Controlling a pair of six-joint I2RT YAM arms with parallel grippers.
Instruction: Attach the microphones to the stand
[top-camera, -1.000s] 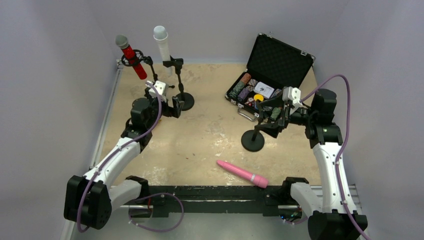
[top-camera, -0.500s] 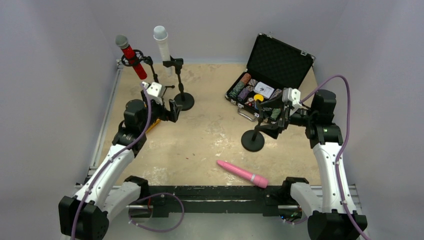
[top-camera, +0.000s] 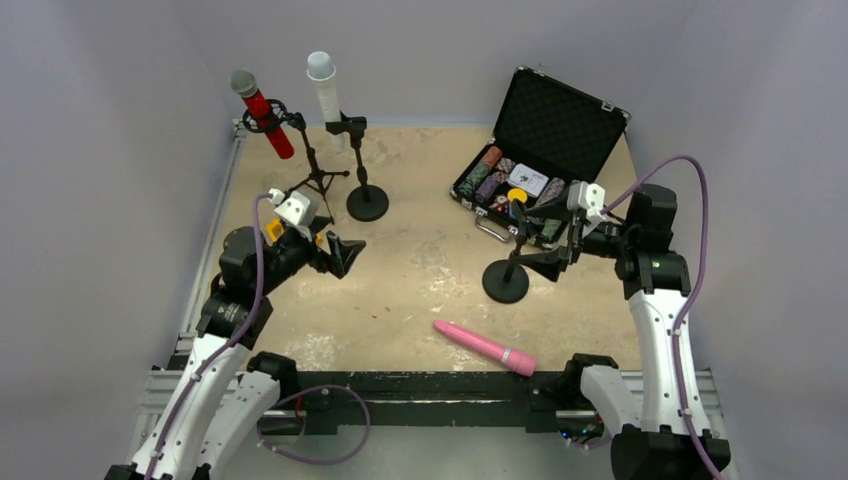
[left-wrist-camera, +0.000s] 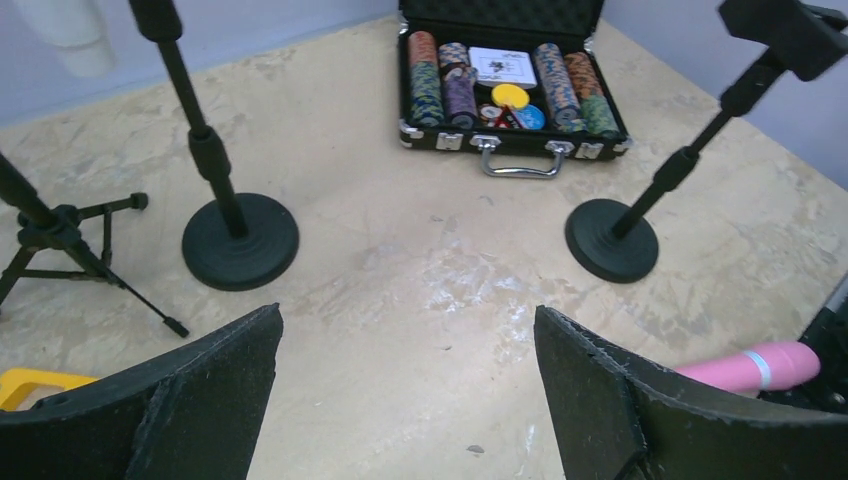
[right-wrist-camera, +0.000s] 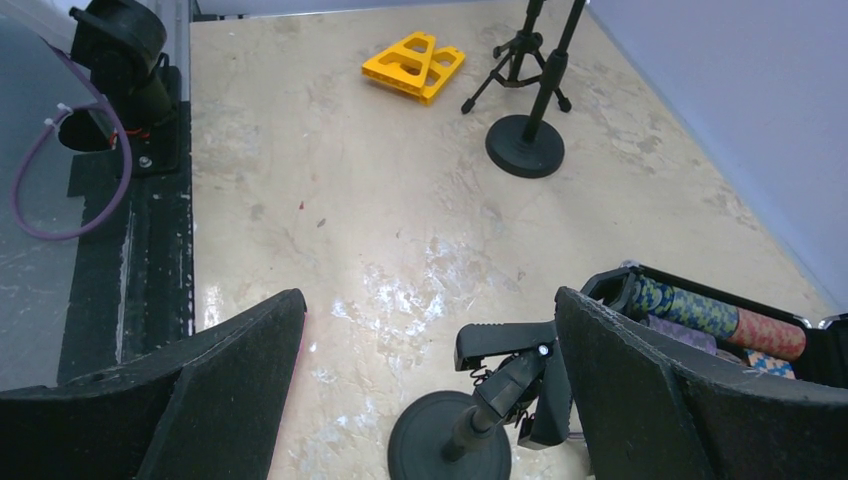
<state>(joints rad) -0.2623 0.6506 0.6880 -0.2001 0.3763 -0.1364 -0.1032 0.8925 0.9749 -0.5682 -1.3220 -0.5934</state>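
Note:
The glittery red microphone (top-camera: 262, 112) sits clipped in the tripod stand (top-camera: 312, 175) at the back left. The white microphone (top-camera: 325, 88) sits in the round-base stand (top-camera: 366, 202) beside it. The pink microphone (top-camera: 485, 347) lies flat near the table's front edge; its end shows in the left wrist view (left-wrist-camera: 752, 366). A third stand (top-camera: 506, 280) with an empty clip (right-wrist-camera: 520, 361) stands right of centre. My left gripper (top-camera: 340, 253) is open and empty above the floor, left of centre. My right gripper (top-camera: 548, 262) is open, next to the empty stand's clip, which lies between the fingers in the wrist view.
An open black case (top-camera: 528, 170) of poker chips stands at the back right, also seen in the left wrist view (left-wrist-camera: 505, 85). A yellow plastic piece (right-wrist-camera: 413, 65) lies near the tripod stand. Grey walls enclose the table on three sides.
My left arm has pulled back from the stands toward the front left, and its gripper is still open. My right gripper has barely moved beside the third stand.

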